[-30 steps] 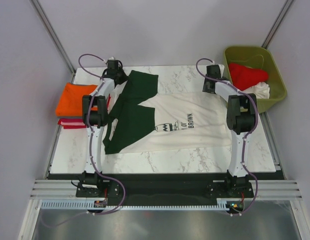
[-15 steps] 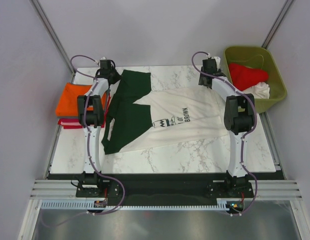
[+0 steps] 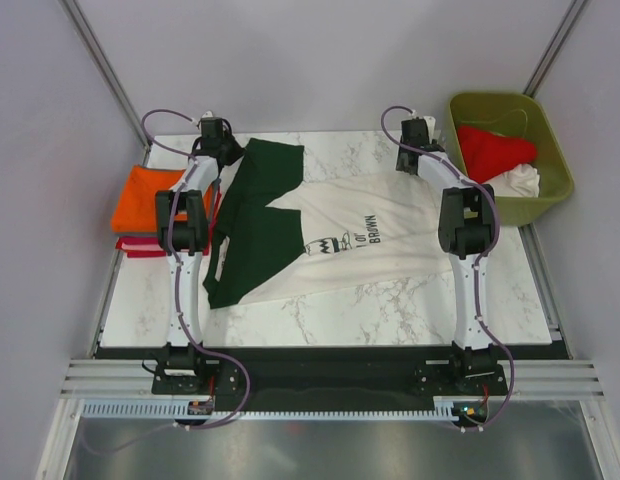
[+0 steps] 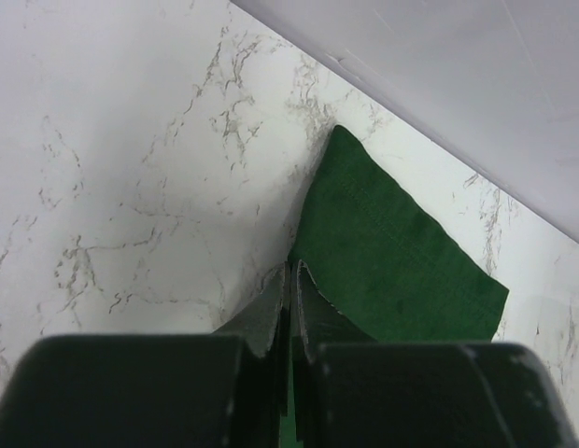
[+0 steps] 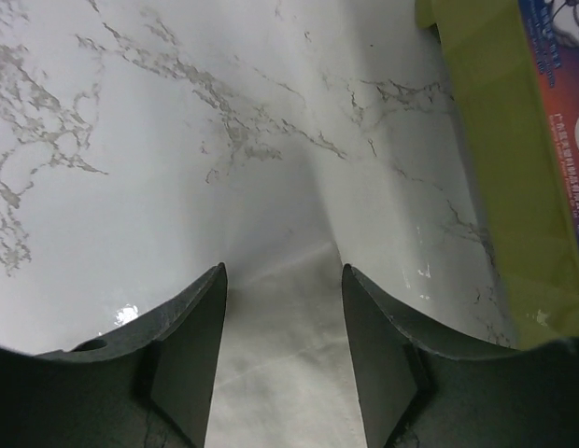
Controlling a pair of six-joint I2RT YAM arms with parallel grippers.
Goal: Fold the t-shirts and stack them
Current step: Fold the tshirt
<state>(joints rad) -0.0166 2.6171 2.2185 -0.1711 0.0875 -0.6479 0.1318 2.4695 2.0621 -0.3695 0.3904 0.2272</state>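
Cream t-shirt [image 3: 360, 235] spread flat on counter [image 3: 320, 315], left of olive bin [image 3: 550, 170]. Left fingers [image 4: 313, 308] clenched on its dark green sleeve [image 4: 392, 252], at the end farthest from bin. Right fingers [image 5: 191, 336] released, astride the cream corner nearest bin. Orange shirt [image 3: 150, 195] folded, farther left of bin. Red shirt [image 3: 495, 150] inside bin.

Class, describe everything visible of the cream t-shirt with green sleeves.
The cream t-shirt looks like soft cotton, with dark green sleeves and a dark print reading BROWN. It lies spread sideways on the marble table, green end leftward. The left gripper has its fingers shut on a green corner; the right gripper is open, cream edge between its fingers.
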